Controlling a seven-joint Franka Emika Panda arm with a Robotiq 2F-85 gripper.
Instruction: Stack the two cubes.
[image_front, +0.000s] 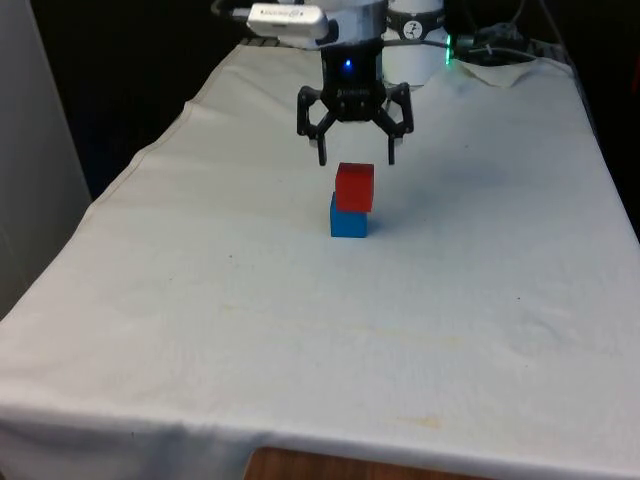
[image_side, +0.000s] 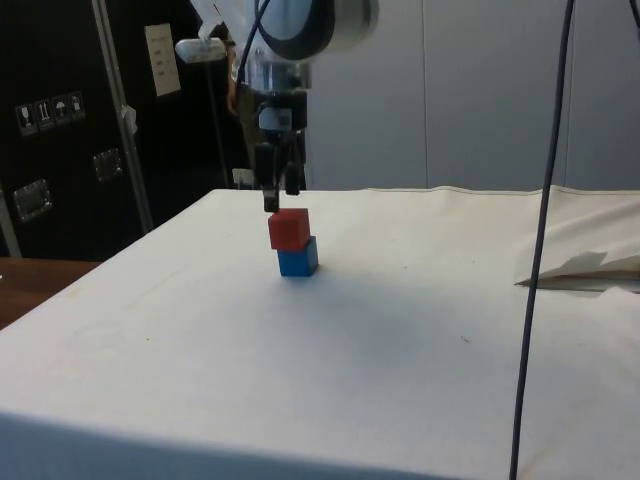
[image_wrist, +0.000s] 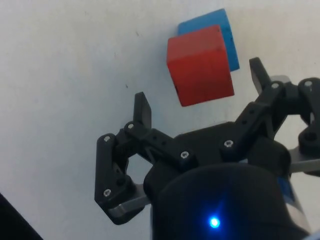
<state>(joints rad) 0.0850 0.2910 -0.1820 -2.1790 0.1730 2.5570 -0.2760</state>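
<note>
A red cube (image_front: 354, 187) rests on top of a blue cube (image_front: 348, 221) on the white cloth, set slightly askew so part of the blue one shows beside it. The side view shows the same stack, red cube (image_side: 289, 229) over blue cube (image_side: 298, 261). My gripper (image_front: 355, 155) hangs just above the red cube, open, with nothing between its fingers. From the wrist, the red cube (image_wrist: 201, 65) and blue cube (image_wrist: 220, 31) lie beyond the spread fingertips (image_wrist: 143, 107), and the gripper (image_wrist: 200, 92) is clear of both.
The white-clothed table (image_front: 300, 330) stretches wide around the stack. A crumpled fold of cloth (image_side: 585, 268) and a dark hanging cable (image_side: 540, 230) stand towards the side view's right. Cables and a green light (image_front: 450, 45) sit at the robot's base.
</note>
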